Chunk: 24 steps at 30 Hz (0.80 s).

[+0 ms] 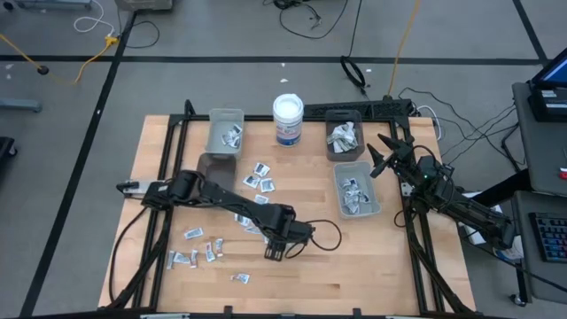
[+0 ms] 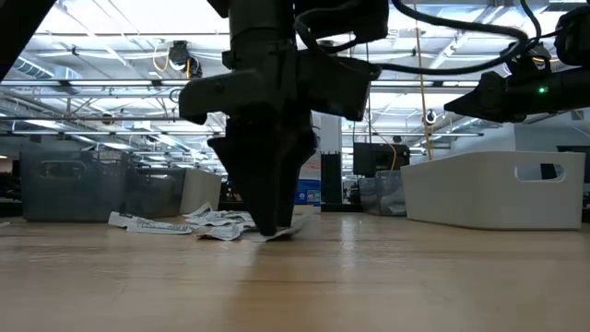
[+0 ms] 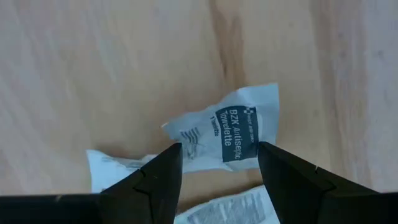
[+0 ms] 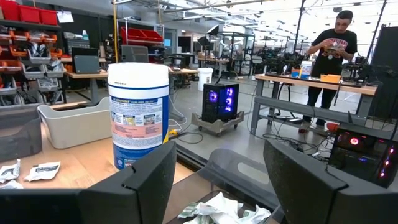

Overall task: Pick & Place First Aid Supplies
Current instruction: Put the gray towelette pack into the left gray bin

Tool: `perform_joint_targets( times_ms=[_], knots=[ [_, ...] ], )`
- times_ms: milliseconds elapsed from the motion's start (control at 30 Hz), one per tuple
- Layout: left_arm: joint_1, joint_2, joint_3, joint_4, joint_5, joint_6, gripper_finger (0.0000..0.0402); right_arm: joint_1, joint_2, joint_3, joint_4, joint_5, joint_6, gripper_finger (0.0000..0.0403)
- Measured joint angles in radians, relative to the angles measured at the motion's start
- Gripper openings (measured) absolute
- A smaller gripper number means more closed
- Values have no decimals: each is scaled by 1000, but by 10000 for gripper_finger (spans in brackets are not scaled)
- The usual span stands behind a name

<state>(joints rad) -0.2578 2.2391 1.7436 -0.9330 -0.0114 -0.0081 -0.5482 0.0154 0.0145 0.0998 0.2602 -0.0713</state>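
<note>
Wooden table (image 1: pixel 354 257), towelette packet (image 3: pixel 227 134) flat, long axis diagonal

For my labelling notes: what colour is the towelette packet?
White with a dark blue label; left wrist view.

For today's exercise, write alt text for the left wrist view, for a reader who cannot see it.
The left gripper is open, its two dark fingers either side of a crumpled white antiseptic towelette packet with a dark blue label, lying on the light wooden table. Parts of two more white packets show beside the fingers.
</note>
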Motion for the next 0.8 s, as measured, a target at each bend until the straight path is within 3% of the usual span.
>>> perform_joint_targets(
  times_ms=[167, 467, 800],
  knots=[
    [-6, 8, 0, 24, 10, 14, 179, 0, 0, 0, -2, 0, 0, 238],
    [-6, 8, 0, 20, 14, 9, 13, 0, 0, 0, 0, 0, 0, 238],
    [38, -63, -4, -14, 34, -35, 6, 0, 0, 0, 0, 0, 0, 238]
  ],
)
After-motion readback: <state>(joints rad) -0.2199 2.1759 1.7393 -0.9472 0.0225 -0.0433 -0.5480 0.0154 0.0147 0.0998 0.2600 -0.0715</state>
